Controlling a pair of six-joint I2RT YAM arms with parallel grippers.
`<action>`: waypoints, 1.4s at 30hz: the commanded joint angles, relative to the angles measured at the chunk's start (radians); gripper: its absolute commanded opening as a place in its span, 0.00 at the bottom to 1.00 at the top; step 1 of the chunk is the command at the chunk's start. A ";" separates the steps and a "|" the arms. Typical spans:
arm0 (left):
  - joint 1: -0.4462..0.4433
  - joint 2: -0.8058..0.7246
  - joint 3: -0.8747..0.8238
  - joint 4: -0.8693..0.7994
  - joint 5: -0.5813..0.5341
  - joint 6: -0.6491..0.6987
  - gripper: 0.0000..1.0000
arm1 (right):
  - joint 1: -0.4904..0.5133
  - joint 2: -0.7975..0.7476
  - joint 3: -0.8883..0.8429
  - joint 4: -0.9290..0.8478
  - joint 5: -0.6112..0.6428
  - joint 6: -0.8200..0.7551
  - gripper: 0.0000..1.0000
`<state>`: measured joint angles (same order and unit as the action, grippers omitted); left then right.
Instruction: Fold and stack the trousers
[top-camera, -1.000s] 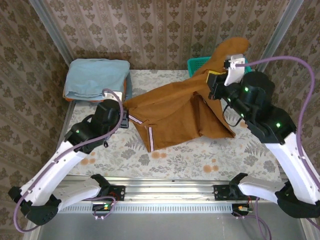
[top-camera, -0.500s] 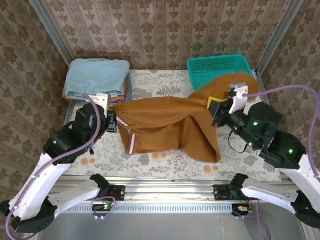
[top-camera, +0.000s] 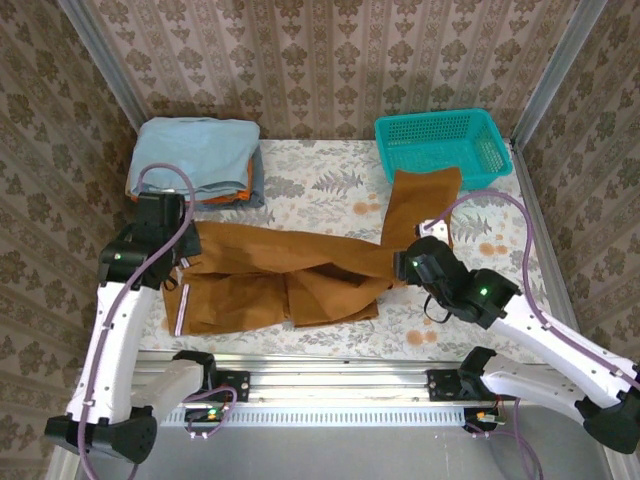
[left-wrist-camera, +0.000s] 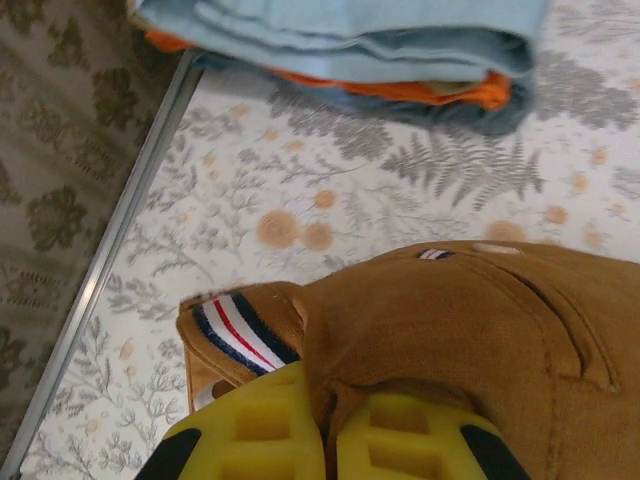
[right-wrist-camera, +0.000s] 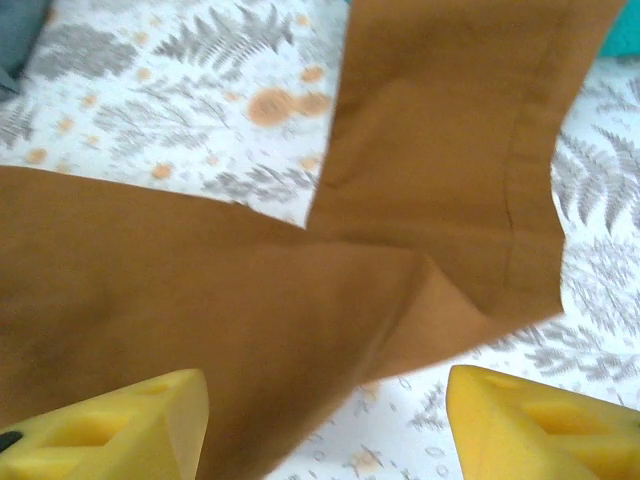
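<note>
The rust-brown trousers (top-camera: 280, 275) lie spread across the table, with the striped waistband (top-camera: 180, 300) at the left. One leg bends up towards the back right (top-camera: 425, 195). My left gripper (top-camera: 188, 248) is shut on the cloth at the waist corner. In the left wrist view its yellow fingers (left-wrist-camera: 250, 430) pinch the trousers (left-wrist-camera: 480, 330) beside the striped trim (left-wrist-camera: 235, 330). My right gripper (top-camera: 405, 265) stands open over the fold of the legs. In the right wrist view the gripper (right-wrist-camera: 325, 430) has its fingers (right-wrist-camera: 110, 430) wide apart above the trousers (right-wrist-camera: 200, 290), holding nothing.
A teal basket (top-camera: 440, 140) stands at the back right. A stack of folded garments, light blue (top-camera: 195, 155) over orange (left-wrist-camera: 400, 90), sits at the back left. A metal rail (left-wrist-camera: 110, 250) runs along the table's left edge.
The right arm came down and the left moved leftward, bringing the lifted trousers from hanging in the air to lying flat. The right gripper opened and let go of the leg; the left stayed shut.
</note>
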<state>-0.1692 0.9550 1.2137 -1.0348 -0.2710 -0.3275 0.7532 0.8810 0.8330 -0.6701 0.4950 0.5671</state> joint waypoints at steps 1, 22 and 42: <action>0.091 -0.026 -0.041 0.088 0.054 -0.005 0.00 | -0.057 -0.059 -0.011 -0.047 -0.033 0.039 0.66; 0.468 0.045 -0.097 0.281 0.237 -0.129 0.00 | -0.718 0.556 -0.073 0.409 -0.679 0.113 0.89; 0.474 0.001 -0.066 0.282 0.302 -0.142 0.00 | -0.713 0.195 -0.088 0.252 -0.606 0.136 0.00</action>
<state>0.2962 1.0008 1.0943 -0.7780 0.0120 -0.4465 0.0353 1.2400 0.7414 -0.2920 -0.1665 0.7284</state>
